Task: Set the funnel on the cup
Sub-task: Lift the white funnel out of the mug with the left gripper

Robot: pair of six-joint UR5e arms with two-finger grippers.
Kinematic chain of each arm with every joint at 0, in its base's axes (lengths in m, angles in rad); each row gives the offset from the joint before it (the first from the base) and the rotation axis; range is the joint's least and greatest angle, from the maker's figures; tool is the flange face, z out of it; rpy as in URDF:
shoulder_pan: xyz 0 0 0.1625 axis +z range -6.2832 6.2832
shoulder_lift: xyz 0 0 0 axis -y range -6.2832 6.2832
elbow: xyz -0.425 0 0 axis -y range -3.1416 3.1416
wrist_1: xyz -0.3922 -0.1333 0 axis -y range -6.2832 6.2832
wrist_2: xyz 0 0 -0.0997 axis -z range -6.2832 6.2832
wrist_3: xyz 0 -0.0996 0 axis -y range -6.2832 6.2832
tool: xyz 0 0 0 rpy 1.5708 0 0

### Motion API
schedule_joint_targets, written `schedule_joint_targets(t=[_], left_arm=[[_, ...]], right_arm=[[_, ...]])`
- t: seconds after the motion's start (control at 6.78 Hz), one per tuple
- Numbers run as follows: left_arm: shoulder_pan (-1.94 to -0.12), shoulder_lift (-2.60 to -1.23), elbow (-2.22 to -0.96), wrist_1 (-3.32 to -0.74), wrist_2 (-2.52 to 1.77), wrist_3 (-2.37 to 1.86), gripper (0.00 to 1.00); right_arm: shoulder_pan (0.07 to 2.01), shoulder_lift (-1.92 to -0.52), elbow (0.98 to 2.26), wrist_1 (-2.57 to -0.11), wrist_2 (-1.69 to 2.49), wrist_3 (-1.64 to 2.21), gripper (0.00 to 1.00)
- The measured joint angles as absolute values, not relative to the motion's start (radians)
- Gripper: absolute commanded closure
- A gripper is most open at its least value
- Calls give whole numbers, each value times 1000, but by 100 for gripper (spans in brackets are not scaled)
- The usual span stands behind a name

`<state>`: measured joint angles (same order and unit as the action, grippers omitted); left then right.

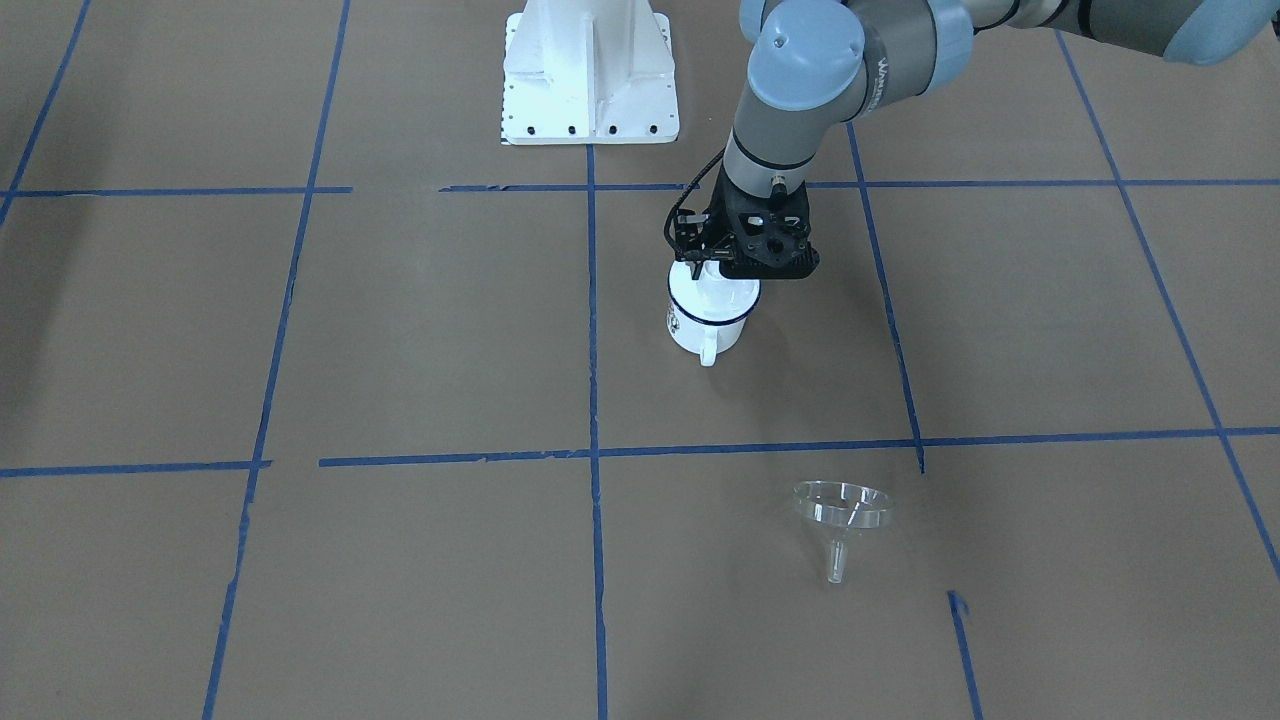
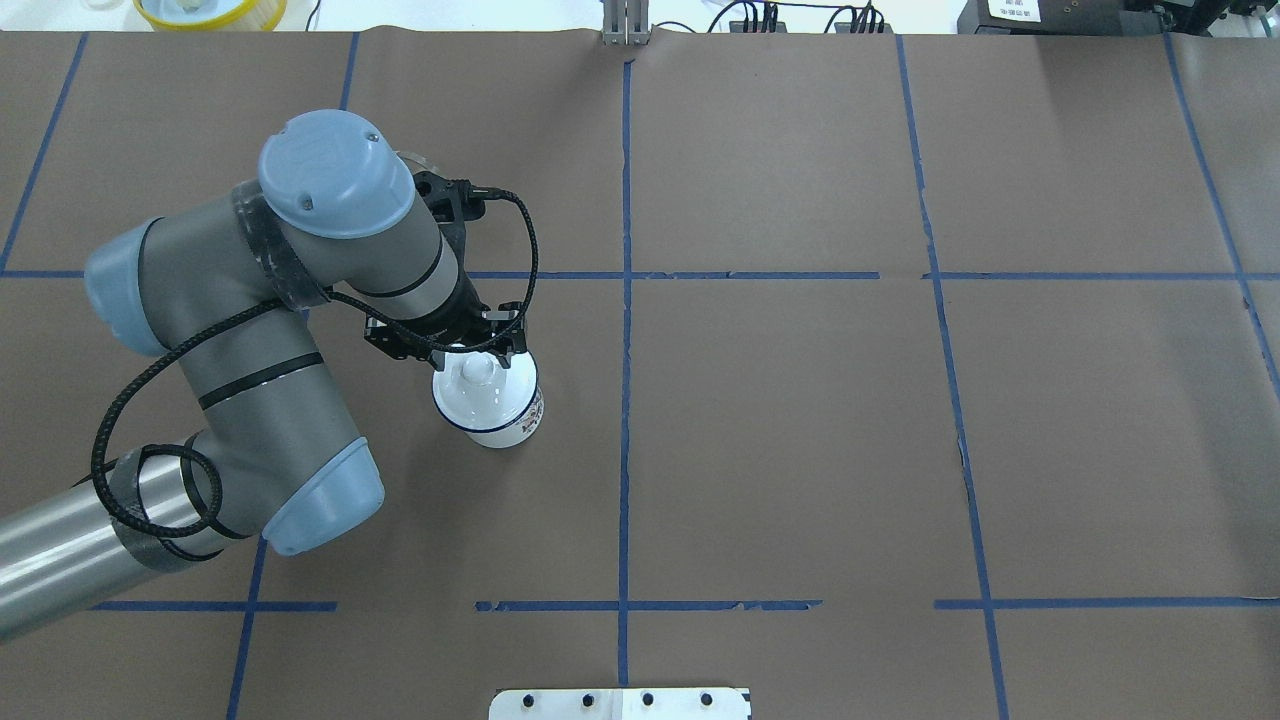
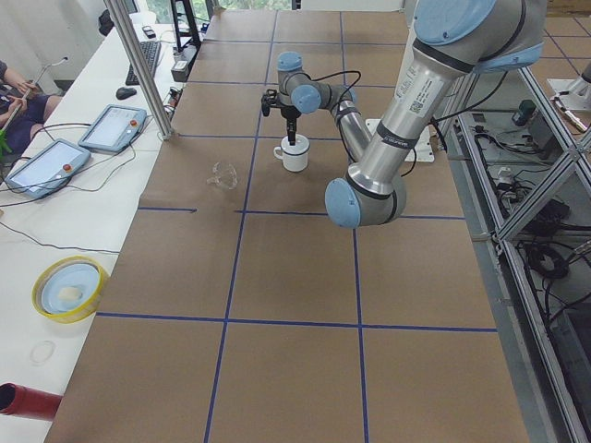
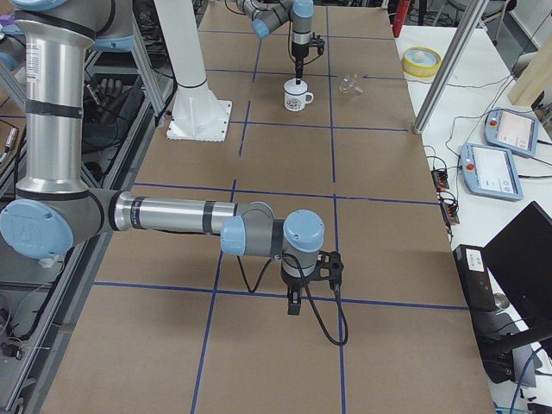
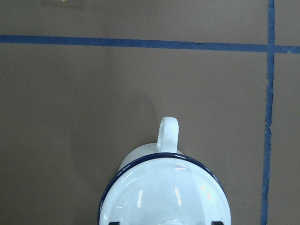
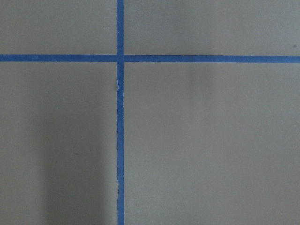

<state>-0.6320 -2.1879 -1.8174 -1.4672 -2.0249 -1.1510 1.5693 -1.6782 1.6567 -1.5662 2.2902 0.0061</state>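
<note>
left fingers (image 1: 710, 266) look spread over cup (image 1: 700, 325), holding nothing. right fingers (image 4: 294, 304): open or closed, cannot tell; holding nothing. white knobbed lid (image 2: 480, 385) caps cup and blocks seating. funnel (image 1: 842, 515) lies tipped on bench (image 1: 400, 350), 5 o'clock of cup in front view, well apart. risk: off-centre pinch on lid drags or tips cup.

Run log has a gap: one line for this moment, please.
left gripper: jaws open over lid on cup | funnel: lying on table, apart from cup | right gripper: far off, open or closed unclear, empty
</note>
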Motion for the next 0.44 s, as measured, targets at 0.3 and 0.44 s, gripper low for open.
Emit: schedule_joint_targets(t=[0.3,0.44], left_arm=[[-632,-2189,-1819,-1468,-2023,-1157,84],[-632,-2189,-1823,-1468,-2022,-1168,100]], right_arm=[[1569,-1678,1657,-1566,2290,6,0],[1569,-1678,1657,-1566,2290,6,0]])
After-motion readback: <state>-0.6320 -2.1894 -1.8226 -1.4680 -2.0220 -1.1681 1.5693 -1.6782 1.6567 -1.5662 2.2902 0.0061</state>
